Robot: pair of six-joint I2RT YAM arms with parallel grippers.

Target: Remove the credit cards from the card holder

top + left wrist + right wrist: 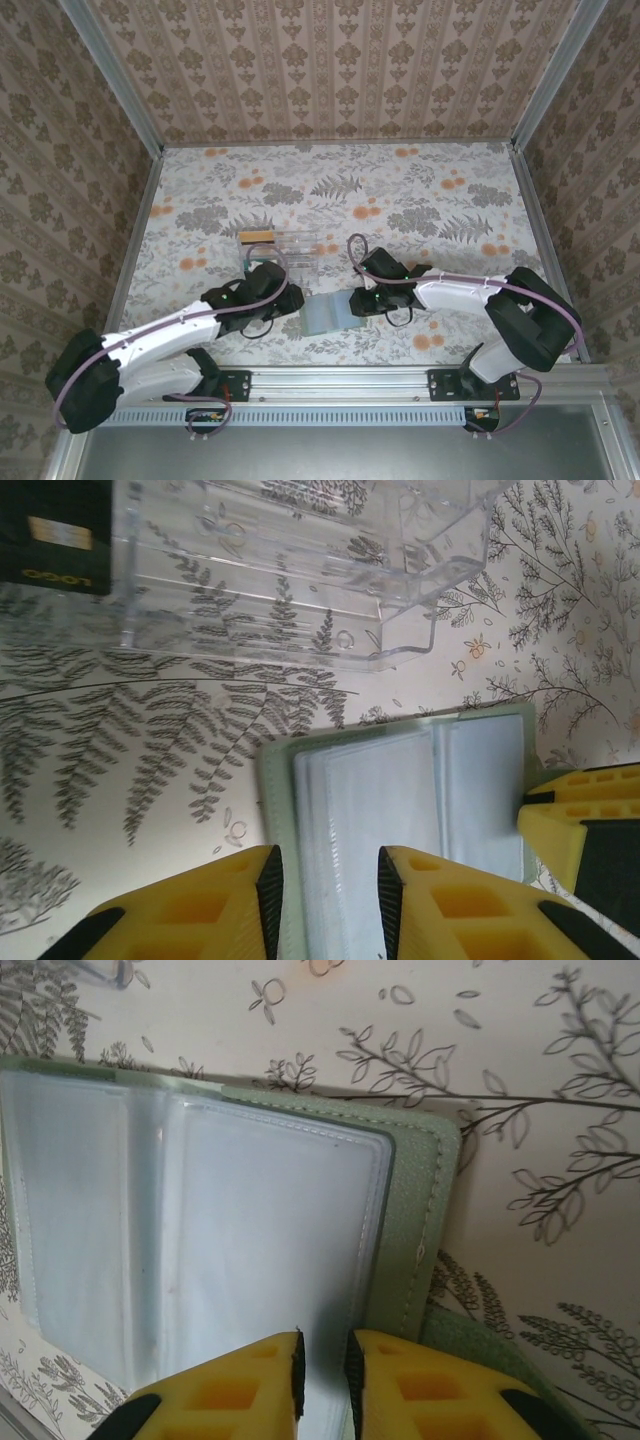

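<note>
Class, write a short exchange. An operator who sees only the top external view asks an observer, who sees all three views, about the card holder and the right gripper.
Operator: From above I see the pale sage-green soft card holder only as a flat patch. Is it open?
Observer: Yes. In the left wrist view it lies open, with its clear plastic sleeves facing up.
Operator: How does the right gripper stand at it?
Observer: In the right wrist view its yellow fingers stand close together. A sleeve's edge runs into the narrow gap between them.
</note>
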